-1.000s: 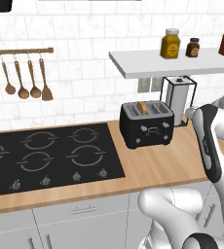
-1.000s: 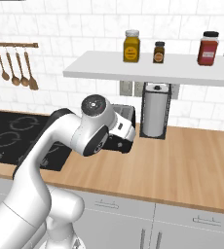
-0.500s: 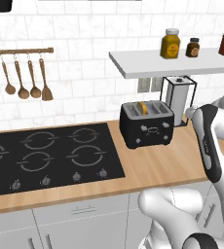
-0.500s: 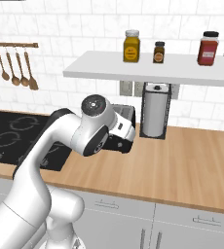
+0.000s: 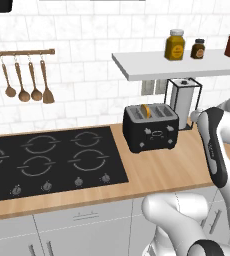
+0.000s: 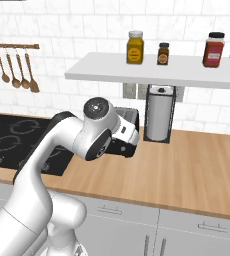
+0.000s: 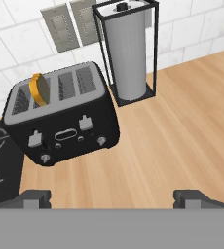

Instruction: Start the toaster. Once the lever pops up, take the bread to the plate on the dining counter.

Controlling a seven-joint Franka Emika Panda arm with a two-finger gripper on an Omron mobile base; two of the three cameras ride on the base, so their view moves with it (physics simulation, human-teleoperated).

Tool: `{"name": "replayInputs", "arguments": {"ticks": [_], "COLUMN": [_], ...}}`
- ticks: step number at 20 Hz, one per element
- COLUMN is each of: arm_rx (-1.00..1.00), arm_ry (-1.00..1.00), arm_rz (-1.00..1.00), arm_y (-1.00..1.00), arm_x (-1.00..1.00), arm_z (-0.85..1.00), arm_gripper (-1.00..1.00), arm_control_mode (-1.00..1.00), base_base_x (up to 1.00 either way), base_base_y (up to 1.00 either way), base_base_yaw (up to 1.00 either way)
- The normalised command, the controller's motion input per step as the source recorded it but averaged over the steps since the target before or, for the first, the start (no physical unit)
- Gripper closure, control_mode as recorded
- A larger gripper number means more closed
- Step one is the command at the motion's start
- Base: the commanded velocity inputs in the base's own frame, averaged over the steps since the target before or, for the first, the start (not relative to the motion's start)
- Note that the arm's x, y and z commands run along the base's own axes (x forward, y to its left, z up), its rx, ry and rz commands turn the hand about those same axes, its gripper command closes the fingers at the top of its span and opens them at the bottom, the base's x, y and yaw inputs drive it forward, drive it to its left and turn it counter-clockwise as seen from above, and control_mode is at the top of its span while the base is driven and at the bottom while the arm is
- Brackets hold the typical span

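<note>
While the gripper (image 7: 111, 197) hangs above the wood counter (image 7: 182, 141) with its two dark fingertips (image 7: 33, 198) spread wide apart and nothing between them, the toaster (image 7: 63, 116) sits ahead of it, near the back wall. It is a black box with slots on top, two pale levers and small silver knobs on its front. The bread (image 7: 39, 89) stands upright in one of the slots toward the cooktop side, its yellowish top poking out above the toaster (in the left base view it shows as a small tan sliver (image 5: 145, 110)). Just beside the toaster, on the side away from the cooktop (image 5: 47, 160), a paper towel roll (image 7: 128, 53) stands in a black wire frame under a white shelf (image 6: 152, 70). Three jars rest on that shelf, and wooden utensils (image 5: 27, 87) hang from a rail over the cooktop.
</note>
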Motion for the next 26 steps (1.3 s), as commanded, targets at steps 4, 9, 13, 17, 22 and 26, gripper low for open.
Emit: {"name": "replayInputs", "arguments": {"ticks": [4, 9, 13, 17, 22, 26], "arm_rx": [0.00, 0.00, 0.00, 0.00, 0.00, 0.00], "arm_ry": [0.00, 0.00, 0.00, 0.00, 0.00, 0.00], "arm_rz": [0.00, 0.00, 0.00, 0.00, 0.00, 0.00], "arm_y": [0.00, 0.00, 0.00, 0.00, 0.00, 0.00], "arm_x": [0.00, 0.00, 0.00, 0.00, 0.00, 0.00], "arm_z": [0.00, 0.00, 0.00, 0.00, 0.00, 0.00], "arm_gripper": [-1.00, -1.00, -1.00, -1.00, -1.00, -1.00], "arm_control_mode": [-1.00, -1.00, -1.00, -1.00, -1.00, -1.00], "base_base_x": [0.00, 0.00, 0.00, 0.00, 0.00, 0.00], "base_base_y": [0.00, 0.00, 0.00, 0.00, 0.00, 0.00], "base_base_yaw": [0.00, 0.00, 0.00, 0.00, 0.00, 0.00]}}
